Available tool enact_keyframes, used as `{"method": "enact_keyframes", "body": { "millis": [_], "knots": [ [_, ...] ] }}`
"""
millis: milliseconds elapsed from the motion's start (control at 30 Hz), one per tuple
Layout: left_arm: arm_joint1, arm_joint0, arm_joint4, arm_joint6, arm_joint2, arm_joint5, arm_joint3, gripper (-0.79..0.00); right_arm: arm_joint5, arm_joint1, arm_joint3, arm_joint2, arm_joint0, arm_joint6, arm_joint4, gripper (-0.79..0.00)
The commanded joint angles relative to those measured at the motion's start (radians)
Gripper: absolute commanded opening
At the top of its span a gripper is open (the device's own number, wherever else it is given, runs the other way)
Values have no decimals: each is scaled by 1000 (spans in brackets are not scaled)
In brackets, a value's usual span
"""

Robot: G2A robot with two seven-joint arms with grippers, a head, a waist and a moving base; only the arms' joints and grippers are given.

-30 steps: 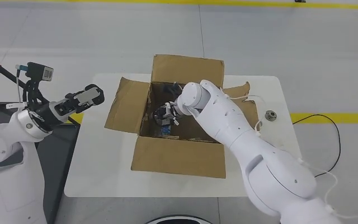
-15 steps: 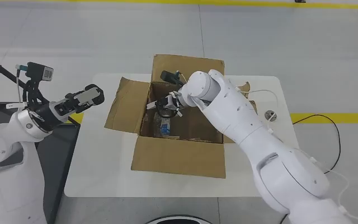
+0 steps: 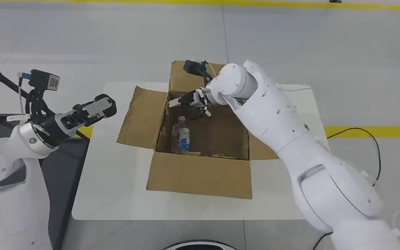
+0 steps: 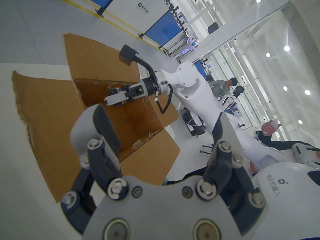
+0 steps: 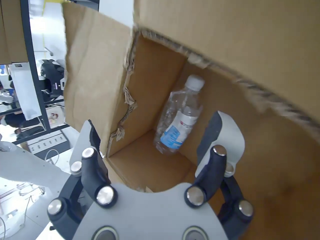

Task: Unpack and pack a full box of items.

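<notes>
Apparently the work is sitting at the bottle stage: the box [image 3: 200, 175] is standing open in the middle of the tabletop [image 3: 112, 187], all flaps folded out, and one bottle [image 3: 181, 135] is lying on its floor, close along the wall facing the tabletop's left edge, cap pointing toward the far edge. Whether it is the last item to come out or the first one going in, I cannot tell.

The right end effector [image 3: 181, 99] is hovering over the box's far-left corner, above the rim, with its fingers apart and nothing between them. The left end effector [image 3: 107, 106] is hanging beyond the tabletop's left edge, well apart from the box, fingers also spread and empty.

If the bottle is to be lifted out, the next move is probably calling for the right arm to be lowering into the box and setting its fingers across the bottle's body. The nearby wall is leaving little room for the outer finger, so the approach is likely needing care.

As for writing, the bottle is wearing a white and blue label around its middle; its print is too small to make out.
</notes>
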Motion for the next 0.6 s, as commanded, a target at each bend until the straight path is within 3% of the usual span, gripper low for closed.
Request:
{"method": "enact_keyframes", "body": {
  "millis": [0, 167, 367, 467, 567],
  "knots": [
    [0, 0, 0, 0, 0, 0, 0, 0, 8, 33, -50, 33, 13, 33, -57, 0],
    [0, 0, 0, 0, 0, 0, 0, 0, 110, 124, -201, 132, 12, 105, -232, 0],
    [0, 0, 0, 0, 0, 0, 0, 0, 333, 260, -541, 312, -121, 275, -556, 0],
    [0, 0, 0, 0, 0, 0, 0, 0, 321, 313, -674, 408, -236, 287, -660, 0],
    [0, 0, 0, 0, 0, 0, 0, 0, 316, 322, -697, 424, -257, 292, -680, 0]
  ]
}}
